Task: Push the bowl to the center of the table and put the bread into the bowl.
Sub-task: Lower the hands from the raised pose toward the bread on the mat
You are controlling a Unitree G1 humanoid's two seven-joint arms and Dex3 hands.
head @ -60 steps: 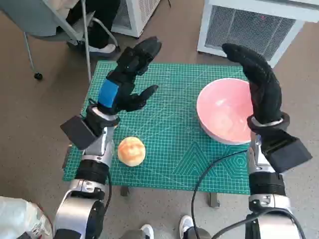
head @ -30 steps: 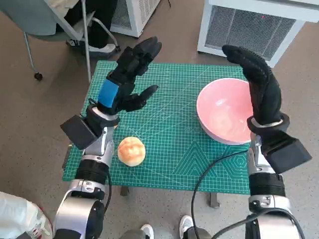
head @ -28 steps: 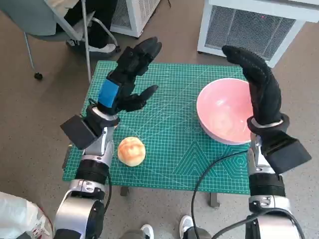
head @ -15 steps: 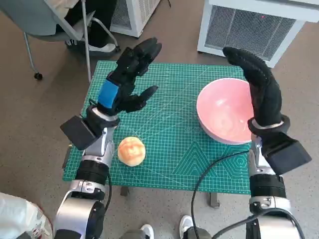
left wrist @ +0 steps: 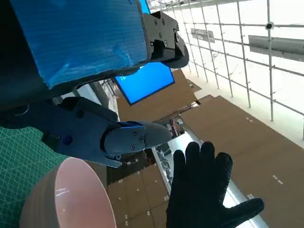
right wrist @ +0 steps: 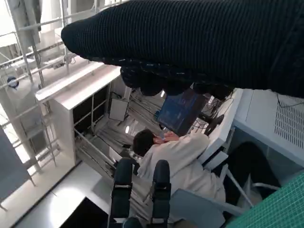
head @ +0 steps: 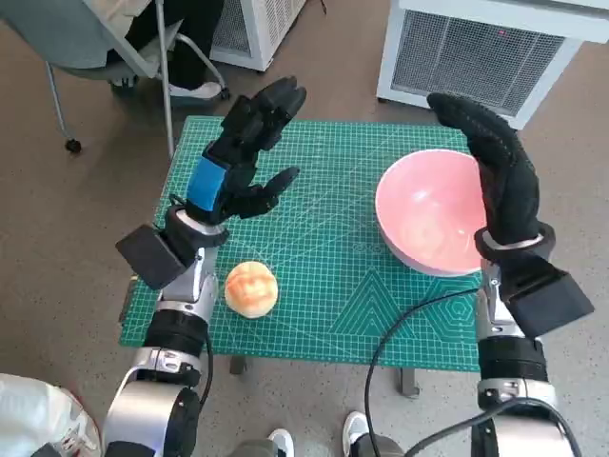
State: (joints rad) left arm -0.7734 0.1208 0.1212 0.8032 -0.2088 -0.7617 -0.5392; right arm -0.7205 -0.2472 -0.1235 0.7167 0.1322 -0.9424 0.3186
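Note:
A pink bowl (head: 430, 212) stands on the right side of the green cutting mat (head: 324, 267), empty inside. It also shows as a pink rim (left wrist: 80, 194) in the left wrist view. A round bread roll (head: 251, 288) lies near the mat's front left. My left hand (head: 238, 152) hovers raised above the mat's left part, behind the bread, fingers spread and holding nothing. My gloved right hand (head: 495, 167) stands upright at the bowl's right edge, fingers extended, empty; I cannot tell whether it touches the rim. The glove (left wrist: 206, 190) also appears in the left wrist view.
A white slatted unit (head: 485, 48) stands beyond the table's far right. A chair (head: 95, 48) and a person's legs (head: 186, 43) are at the far left. A black cable (head: 400, 333) crosses the mat's front right. A seated person (right wrist: 175, 161) shows in the right wrist view.
My left hand has stayed in place. My right hand has stayed in place. The bowl and bread have not moved.

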